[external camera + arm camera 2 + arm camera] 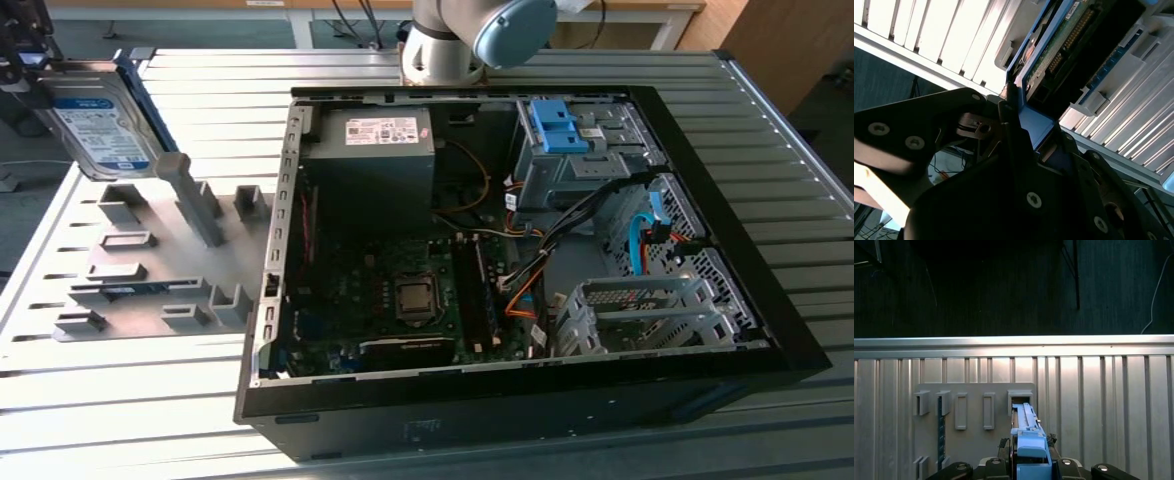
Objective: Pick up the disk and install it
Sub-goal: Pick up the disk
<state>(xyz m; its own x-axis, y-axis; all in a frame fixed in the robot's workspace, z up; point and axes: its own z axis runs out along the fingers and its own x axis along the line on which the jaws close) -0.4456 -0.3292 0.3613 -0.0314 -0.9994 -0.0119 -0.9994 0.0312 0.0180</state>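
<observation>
The disk (100, 125) is clamped edge-on in the closed gripper (1029, 447) over the grey fixture (160, 262), and is best drawn straight up, upright, so the slot (1020, 399) is cleared.

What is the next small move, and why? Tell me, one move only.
Probably carry the disk toward the exterior view's right, to the open computer case: the end effector grips it upright above the grey fixture plate, seemingly clear of its slots, and apart from the case.

Exterior view high, angled down over slatted table (134, 420), both wrist views close against disk (1026, 436), shared by all
</observation>
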